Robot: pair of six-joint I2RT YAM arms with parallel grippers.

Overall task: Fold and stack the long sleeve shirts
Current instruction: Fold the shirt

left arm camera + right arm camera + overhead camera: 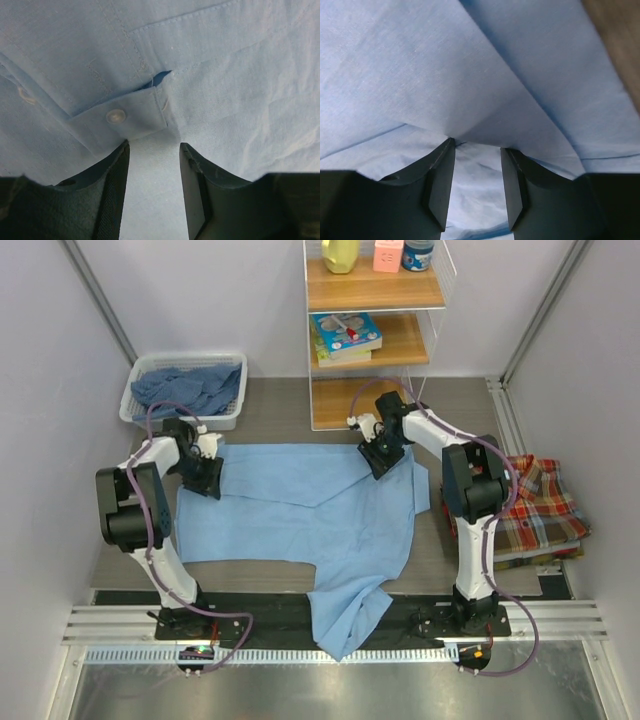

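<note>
The light blue shirt (300, 515) lies spread on the table just in front of the shelf unit (400, 290), with one part trailing off the table edge farthest from the shelf. The left gripper (208, 480), well left of the shelf, sits with its jaws apart at a buttoned cuff (120, 117). The right gripper (378, 462), just in front of the shelf, is likewise parted at a raised fold and grips nothing I can see. One sleeve is already folded across the body. Next, I'd judge, the grippers must leave this sleeve and fold the other one inward. A plaid shirt (535, 510) sits folded right of the shelf, and darker blue shirts (185, 388) fill the basket (135, 405) to its left.
</note>
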